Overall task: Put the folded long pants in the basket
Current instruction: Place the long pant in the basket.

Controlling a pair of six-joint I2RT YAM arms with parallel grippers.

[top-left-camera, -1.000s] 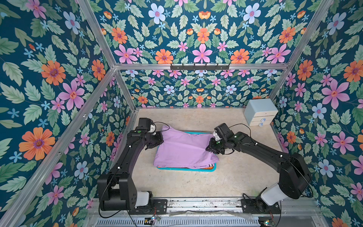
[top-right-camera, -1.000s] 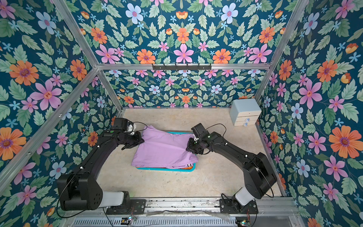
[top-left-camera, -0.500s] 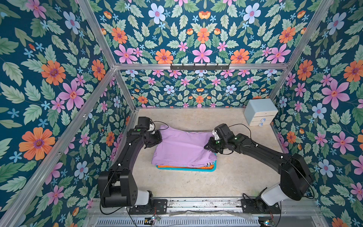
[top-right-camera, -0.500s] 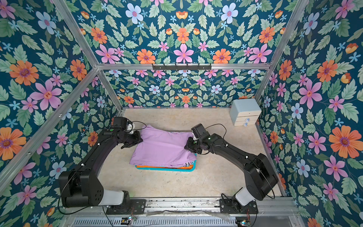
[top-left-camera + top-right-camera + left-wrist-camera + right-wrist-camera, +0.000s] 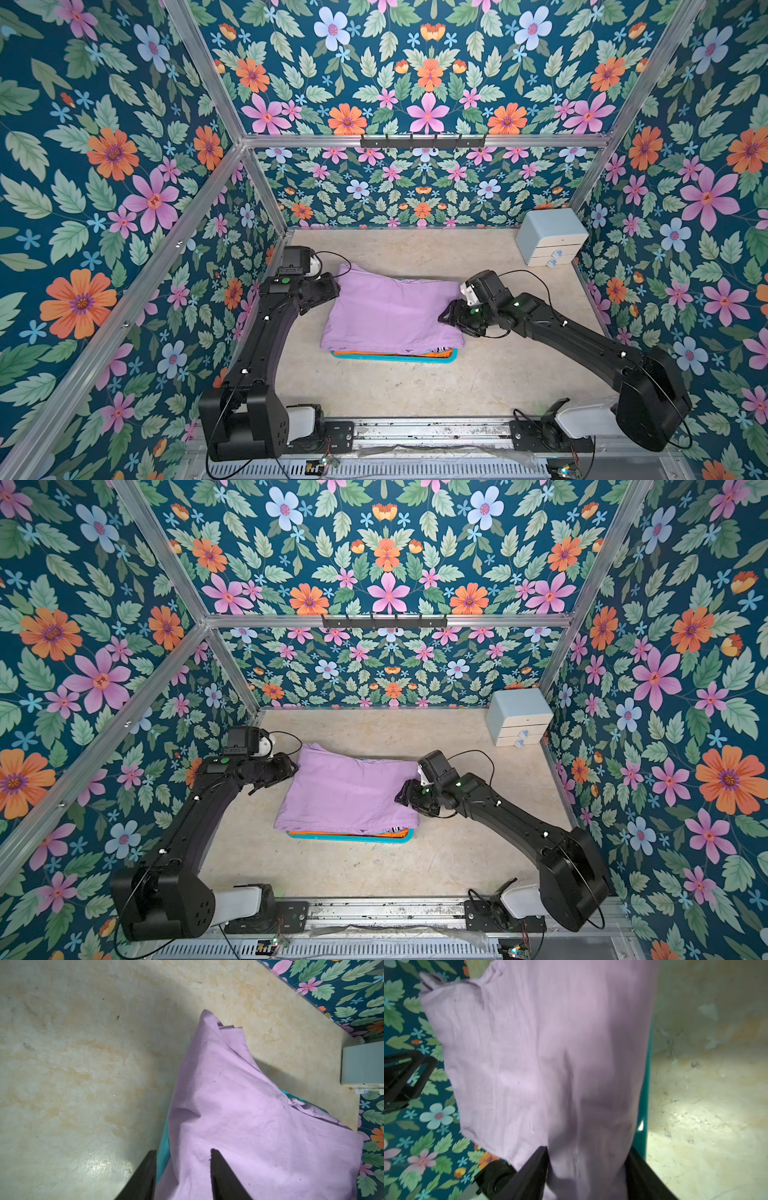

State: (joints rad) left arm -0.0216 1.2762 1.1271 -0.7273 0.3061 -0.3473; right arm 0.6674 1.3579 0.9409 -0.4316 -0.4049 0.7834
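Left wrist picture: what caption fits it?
Left gripper, jaws open, straddles an edge of the lilac pants, beige tabletop beside.

We see the lilac pants (image 5: 392, 309) settle lower onto the stack in the basket (image 5: 415, 360), baring more of the orange pants (image 5: 374, 354) beneath. The left gripper (image 5: 182, 1150) and right gripper (image 5: 587, 1148) now part their jaws.
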